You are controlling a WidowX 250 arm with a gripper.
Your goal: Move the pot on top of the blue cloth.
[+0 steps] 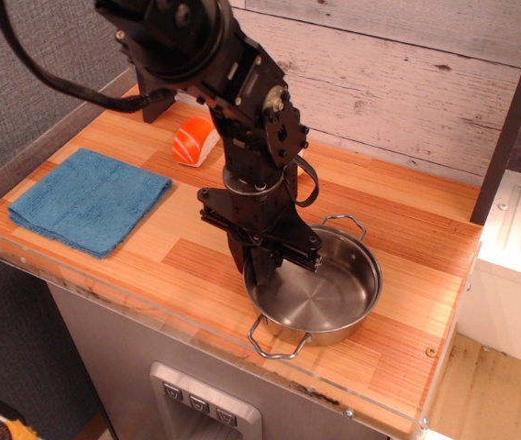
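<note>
The shiny steel pot (320,295) sits at the front right of the wooden counter, one wire handle toward the front edge, the other toward the back. My black gripper (256,268) points down over the pot's left rim, its fingers closed on the rim wall, one outside and one inside. The blue cloth (89,199) lies flat at the left of the counter, well apart from the pot, with nothing on it.
An orange and white sushi-shaped toy (194,140) lies behind the cloth. A black post (154,96) stands at the back left. A wooden plank wall (407,82) runs along the back. The counter's front edge (196,335) has a clear plastic lip.
</note>
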